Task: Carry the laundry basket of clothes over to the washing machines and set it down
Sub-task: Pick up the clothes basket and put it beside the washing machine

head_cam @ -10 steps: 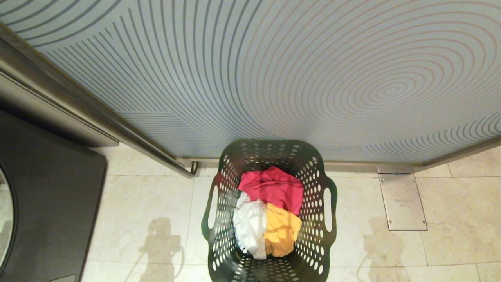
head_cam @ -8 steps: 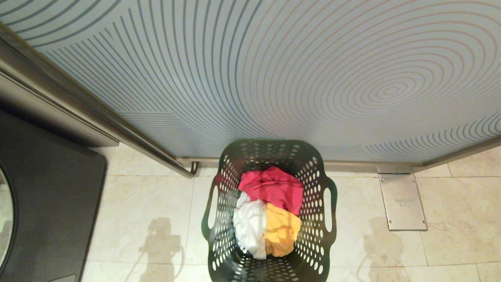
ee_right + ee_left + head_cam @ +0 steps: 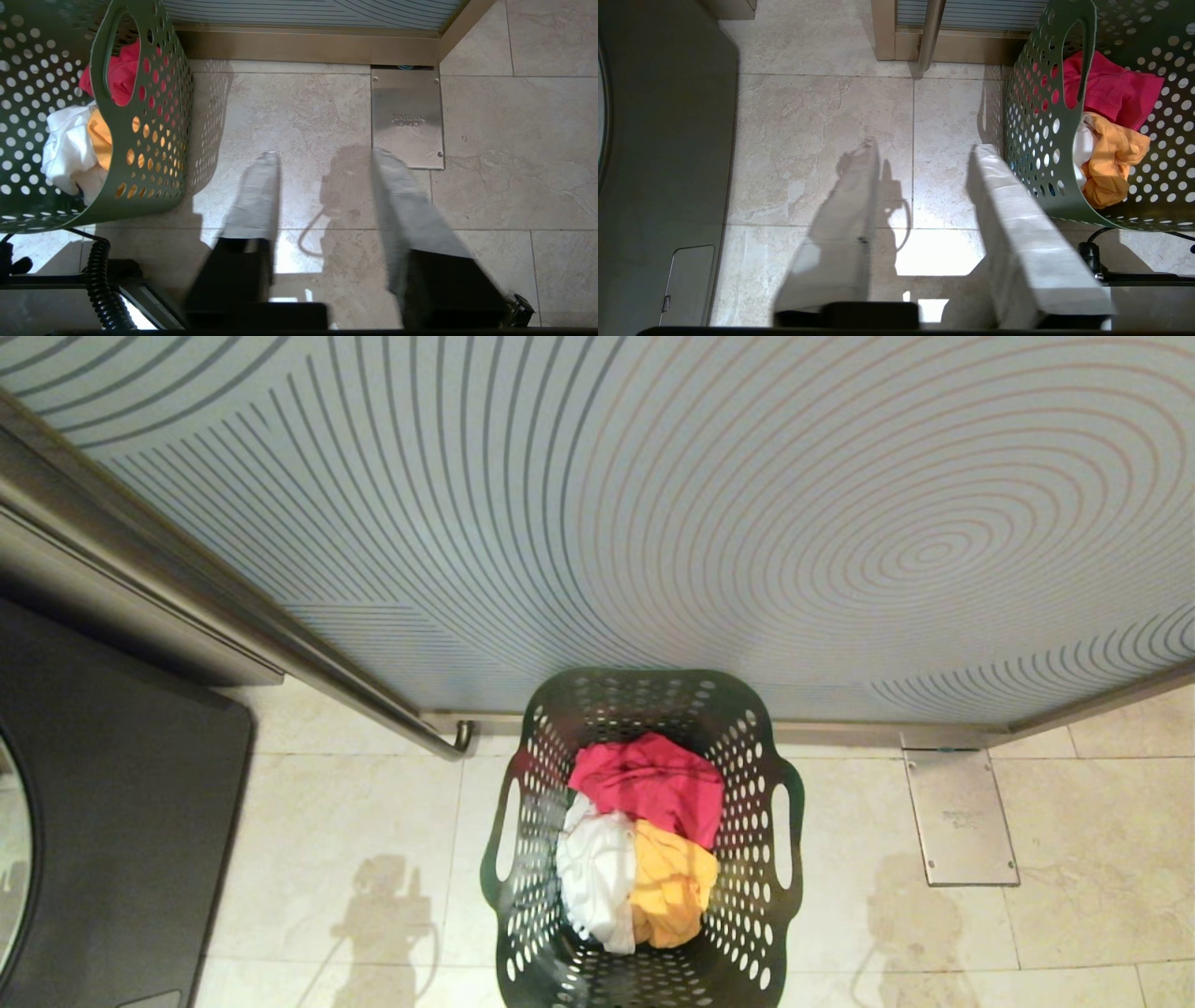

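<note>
Both grippers, the left gripper (image 3: pixel 920 154) and the right gripper (image 3: pixel 322 156), hang with jaws apart and empty, one on either side of the laundry basket (image 3: pixel 784 784). It stands on the tiled floor (image 3: pixel 355 803) against a frosted glass door (image 3: pixel 653 523), holding the clothes (image 3: pixel 639 840). I judge no lift has begun; next each gripper must reach a slot handle, a washing machine (image 3: pixel 112 803) standing near on the left.

upright green laundry basket (image 3: pixel 644 840) holding clothes (image 3: pixel 644 845)
</note>
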{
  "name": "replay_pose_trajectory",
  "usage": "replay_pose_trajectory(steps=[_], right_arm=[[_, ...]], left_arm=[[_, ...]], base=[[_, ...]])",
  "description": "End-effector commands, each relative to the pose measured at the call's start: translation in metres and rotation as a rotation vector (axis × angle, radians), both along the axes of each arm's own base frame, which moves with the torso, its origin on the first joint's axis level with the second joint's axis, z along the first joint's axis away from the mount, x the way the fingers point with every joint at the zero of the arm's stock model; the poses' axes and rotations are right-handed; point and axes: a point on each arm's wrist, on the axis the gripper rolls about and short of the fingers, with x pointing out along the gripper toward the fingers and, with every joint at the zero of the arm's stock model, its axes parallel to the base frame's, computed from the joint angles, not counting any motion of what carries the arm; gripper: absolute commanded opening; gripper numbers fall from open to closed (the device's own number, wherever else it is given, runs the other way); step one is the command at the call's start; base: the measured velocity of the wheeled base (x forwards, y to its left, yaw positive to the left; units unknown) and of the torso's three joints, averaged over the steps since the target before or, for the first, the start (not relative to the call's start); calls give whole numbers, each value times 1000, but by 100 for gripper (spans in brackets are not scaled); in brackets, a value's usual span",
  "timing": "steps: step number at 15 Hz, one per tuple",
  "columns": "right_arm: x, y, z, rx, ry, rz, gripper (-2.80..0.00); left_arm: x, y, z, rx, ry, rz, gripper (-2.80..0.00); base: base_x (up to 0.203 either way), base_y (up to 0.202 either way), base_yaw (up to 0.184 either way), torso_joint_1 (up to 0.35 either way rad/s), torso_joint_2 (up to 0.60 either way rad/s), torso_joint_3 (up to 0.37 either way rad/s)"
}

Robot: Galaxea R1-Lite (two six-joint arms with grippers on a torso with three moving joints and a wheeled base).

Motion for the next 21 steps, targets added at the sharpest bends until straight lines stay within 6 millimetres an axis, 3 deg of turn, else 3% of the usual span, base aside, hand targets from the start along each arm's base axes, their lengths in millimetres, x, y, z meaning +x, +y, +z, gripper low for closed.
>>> replay_pose_trajectory(steps=[1, 11, 13, 15, 16, 18, 21], right_arm=[[0, 0, 0, -4, -1, 0, 0], [2, 0, 0, -16, 33, 7, 0], [-3, 0, 24, -20, -10, 15, 0], [-7, 0, 75, 24, -13, 19, 0], [-1, 1, 101, 64, 49, 25, 0], [34, 2, 130, 176, 250, 65, 0], [103, 4, 131, 311, 477, 121, 0]], left_arm=[[0, 0, 0, 1, 0, 0, 0], [0, 0, 0, -5, 0, 0, 0], [-2, 0, 7, -3, -30, -3, 0], [-13, 0, 42, -1, -78, -17, 0], [-19, -1, 64, -2, -43, -41, 0], [-12, -3, 89, -16, 181, -140, 0], [26, -7, 94, -81, 507, -295, 0]], base=[[0, 0, 0, 0, 0, 0], [0, 0, 0, 0, 0, 0], [0, 0, 0, 0, 0, 0], [0, 0, 0, 0, 0, 0], [0, 0, 0, 0, 0, 0], [0, 0, 0, 0, 0, 0], [0, 0, 0, 0, 0, 0]])
